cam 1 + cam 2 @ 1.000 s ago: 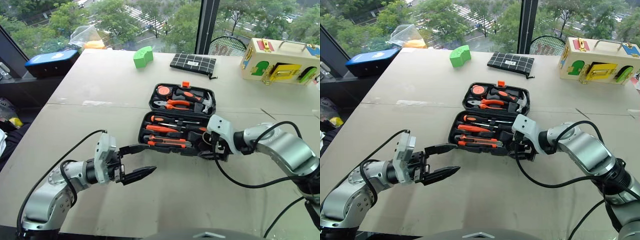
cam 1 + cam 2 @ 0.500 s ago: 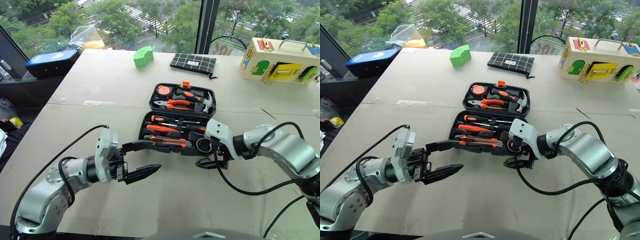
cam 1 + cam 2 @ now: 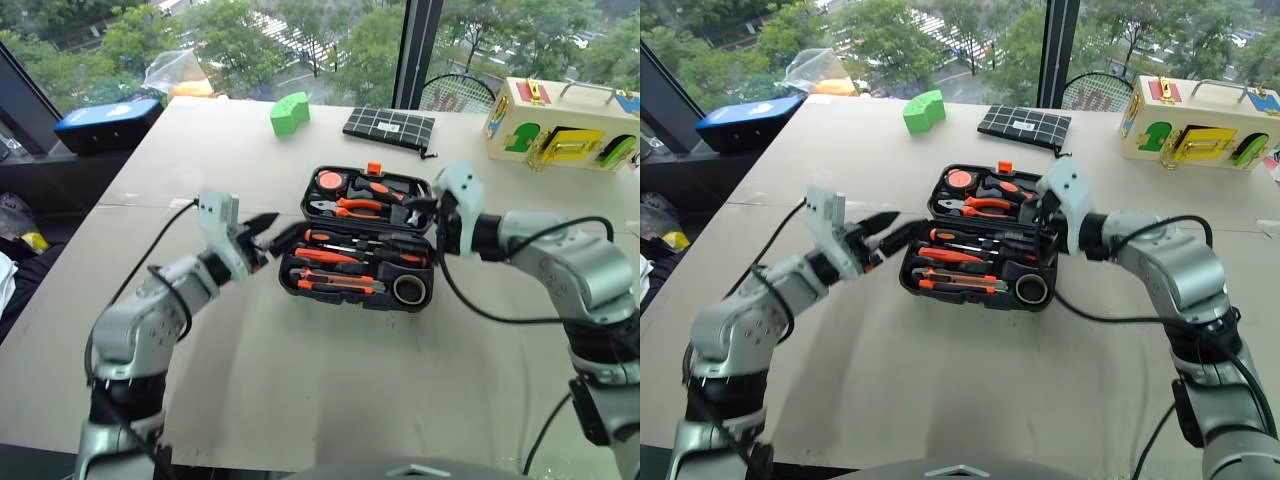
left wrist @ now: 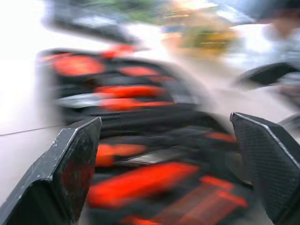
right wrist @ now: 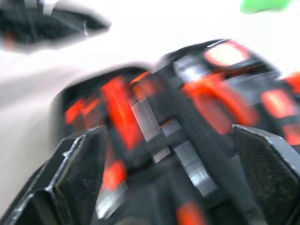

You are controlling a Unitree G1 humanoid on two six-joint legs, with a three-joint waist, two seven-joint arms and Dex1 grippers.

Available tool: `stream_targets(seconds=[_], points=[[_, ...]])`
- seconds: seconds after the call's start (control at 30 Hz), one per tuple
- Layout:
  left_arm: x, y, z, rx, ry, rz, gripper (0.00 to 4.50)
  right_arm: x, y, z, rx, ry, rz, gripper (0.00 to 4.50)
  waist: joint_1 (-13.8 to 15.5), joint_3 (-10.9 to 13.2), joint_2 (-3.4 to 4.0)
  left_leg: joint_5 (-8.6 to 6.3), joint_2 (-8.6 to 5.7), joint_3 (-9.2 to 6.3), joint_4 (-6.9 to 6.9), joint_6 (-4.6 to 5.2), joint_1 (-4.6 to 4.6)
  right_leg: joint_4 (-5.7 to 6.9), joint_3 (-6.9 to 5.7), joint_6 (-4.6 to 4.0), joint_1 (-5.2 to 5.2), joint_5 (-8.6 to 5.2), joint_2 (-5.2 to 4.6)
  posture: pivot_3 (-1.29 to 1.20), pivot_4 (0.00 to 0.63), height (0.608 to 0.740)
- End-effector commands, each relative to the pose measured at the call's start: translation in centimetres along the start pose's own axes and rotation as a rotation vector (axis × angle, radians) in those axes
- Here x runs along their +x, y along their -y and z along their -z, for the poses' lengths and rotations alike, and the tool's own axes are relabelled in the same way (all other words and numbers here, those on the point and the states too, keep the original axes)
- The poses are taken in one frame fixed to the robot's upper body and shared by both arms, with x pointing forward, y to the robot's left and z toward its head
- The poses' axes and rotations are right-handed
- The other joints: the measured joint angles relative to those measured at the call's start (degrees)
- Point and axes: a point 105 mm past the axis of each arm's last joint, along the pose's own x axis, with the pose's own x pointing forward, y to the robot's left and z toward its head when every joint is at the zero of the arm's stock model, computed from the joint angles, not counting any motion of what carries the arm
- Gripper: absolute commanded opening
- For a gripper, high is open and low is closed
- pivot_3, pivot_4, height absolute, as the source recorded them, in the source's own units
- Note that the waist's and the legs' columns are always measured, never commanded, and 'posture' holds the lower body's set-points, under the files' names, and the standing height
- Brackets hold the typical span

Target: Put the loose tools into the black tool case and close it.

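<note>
The black tool case lies open in the middle of the table, its orange latch on the far edge. Orange-and-black screwdrivers lie in slots of the near half, and a dark round roll sits in its near right corner. Pliers, a hammer and a round tape measure fill the far half. My left gripper hovers open at the case's left edge, pointing in over the tools. Over the right side, my right gripper is open and holds nothing.
At the back of the table are a green block, a black white-gridded pouch and a wooden latch box. A blue-lidded dark box and a clear bag sit at the far left. Windows run behind.
Both arms rose and reached forward. The left gripper went from the near table to the case's left edge. The right gripper left the near right corner, uncovering the roll there.
</note>
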Motion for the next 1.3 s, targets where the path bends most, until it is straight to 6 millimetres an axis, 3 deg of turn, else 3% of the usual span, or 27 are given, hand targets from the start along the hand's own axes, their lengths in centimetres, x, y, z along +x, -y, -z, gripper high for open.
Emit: stream_targets(seconds=[0.03,0.13,0.2,0.33,0.43,0.5,0.53,0.57,0.63,0.7,0.8,0.83,0.87,0.93,1.1,1.13,1.2,1.3], points=[[1.9,-2.6,-0.3,-0.021,-0.023,-0.103,4.50,0.8,3.4,-0.1,0.011,-0.007,0.212,4.29,-0.04,0.01,0.01,0.00,0.01,0.01,-0.04,0.00,-0.10,-0.02,-0.02,0.01,-0.03,0.01,0.06,0.00,0.150,0.740],[3.6,-4.8,0.1,-0.008,-0.086,-0.179,4.50,1.9,4.4,1.4,0.096,-0.076,0.248,4.29,-0.01,-0.01,0.00,0.02,0.04,-0.10,-0.02,-0.02,-0.46,0.03,-0.20,0.03,-0.35,0.02,0.14,0.00,0.150,0.740],[5.3,-6.1,0.1,-0.021,-0.110,-0.208,4.50,2.6,6.1,2.4,0.161,-0.110,0.314,4.29,-0.05,-0.01,-0.01,0.07,0.04,-0.12,-0.02,-0.09,-0.58,0.10,-0.20,0.06,-0.50,0.04,0.18,0.00,0.150,0.740],[8.4,-6.6,0.3,0.001,-0.157,-0.189,4.50,3.1,9.3,4.4,0.242,-0.170,0.434,4.29,-0.11,0.00,-0.01,0.16,0.03,-0.09,0.00,-0.23,-0.67,0.22,-0.22,0.09,-0.61,0.05,0.19,0.00,0.150,0.740],[9.6,-6.3,1.2,0.019,-0.210,-0.155,4.50,3.4,10.1,5.2,0.325,-0.175,0.445,4.29,0.16,-0.04,-0.05,0.16,0.01,-0.10,0.02,-0.24,-0.61,0.23,-0.23,0.10,-0.51,0.06,0.19,0.00,0.150,0.740],[10.0,-5.9,1.8,0.011,-0.237,-0.127,4.50,3.5,10.2,5.6,0.344,-0.184,0.436,3.74,0.31,-0.06,-0.07,0.16,0.01,-0.10,0.05,-0.24,-0.58,0.24,-0.23,0.11,-0.46,0.06,0.18,0.00,0.150,0.740],[10.1,-5.9,1.9,0.018,-0.242,-0.123,3.92,3.5,10.1,5.7,0.344,-0.187,0.430,3.31,0.24,-0.05,-0.06,0.16,0.00,-0.10,0.06,-0.24,-0.59,0.24,-0.23,0.11,-0.46,0.06,0.18,0.00,0.150,0.740],[10.2,-5.7,1.9,0.016,-0.242,-0.112,3.71,3.4,9.9,5.4,0.341,-0.177,0.416,3.05,0.10,-0.04,-0.05,0.16,0.00,-0.07,0.05,-0.23,-0.61,0.25,-0.19,0.12,-0.48,0.06,0.18,0.00,0.150,0.740],[10.4,-5.4,1.8,0.009,-0.242,-0.087,2.68,3.3,9.3,4.4,0.340,-0.133,0.371,1.95,0.09,-0.06,-0.02,0.16,0.00,-0.14,0.07,-0.24,-0.59,0.47,-0.22,0.15,-0.51,0.07,0.18,0.00,0.150,0.740],[10.6,-5.0,1.5,-0.002,-0.238,-0.060,1.81,2.4,9.2,3.5,0.322,-0.096,0.366,1.38,-0.07,-0.06,-0.02,0.16,0.01,-0.17,0.06,-0.23,-0.56,0.57,-0.22,0.15,-0.51,0.07,0.19,0.00,0.150,0.740],[10.5,-4.7,1.7,0.000,-0.249,-0.035,0.74,1.1,9.4,3.4,0.333,-0.083,0.390,1.66,-0.28,-0.06,-0.01,0.16,0.01,-0.20,0.07,-0.24,-0.55,0.72,-0.22,0.17,-0.57,0.06,0.20,0.00,0.150,0.740],[10.5,-4.7,1.9,0.000,-0.255,-0.029,0.26,0.8,9.5,3.7,0.342,-0.093,0.411,2.00,-0.30,-0.06,-0.01,0.16,0.01,-0.21,0.07,-0.24,-0.54,0.74,-0.22,0.17,-0.58,0.06,0.20,0.00,0.150,0.740],[10.4,-4.7,2.1,-0.001,-0.259,-0.025,0.06,0.5,9.6,4.4,0.361,-0.112,0.425,2.25,-0.31,-0.08,0.00,0.17,0.01,-0.21,0.07,-0.24,-0.53,0.76,-0.22,0.17,-0.58,0.06,0.20,0.00,0.150,0.740],[10.3,-4.7,2.3,-0.007,-0.264,-0.018,0.06,0.4,9.4,5.5,0.392,-0.147,0.415,2.25,-0.30,-0.09,0.00,0.19,0.03,-0.22,0.09,-0.27,-0.50,0.77,-0.22,0.18,-0.57,0.06,0.23,0.00,0.150,0.740],[10.3,-3.9,2.8,-0.024,-0.280,0.039,0.00,1.3,8.7,5.8,0.453,-0.133,0.373,0.24,-0.42,-0.15,0.01,0.19,0.03,-0.23,0.10,-0.27,-0.50,0.80,-0.21,0.18,-0.57,0.06,0.24,0.00,0.150,0.740],[10.2,-3.8,2.8,-0.024,-0.282,0.050,0.00,1.4,8.6,5.4,0.454,-0.119,0.353,0.06,-0.43,-0.15,0.01,0.19,0.03,-0.24,0.09,-0.27,-0.50,0.80,-0.21,0.18,-0.57,0.06,0.24,0.00,0.150,0.740],[10.0,-3.8,3.1,-0.022,-0.288,0.061,0.00,1.2,8.7,3.8,0.489,-0.037,0.336,0.06,-0.43,-0.15,0.02,0.19,0.03,-0.23,0.09,-0.27,-0.51,0.80,-0.21,0.18,-0.57,0.06,0.24,0.00,0.150,0.740],[9.7,-3.9,3.4,-0.020,-0.293,0.065,0.00,0.8,8.7,3.1,0.512,-0.011,0.319,0.92,-0.40,-0.13,0.04,0.19,0.03,-0.23,0.08,-0.27,-0.54,0.81,-0.21,0.18,-0.60,0.06,0.24,0.00,0.150,0.740]])
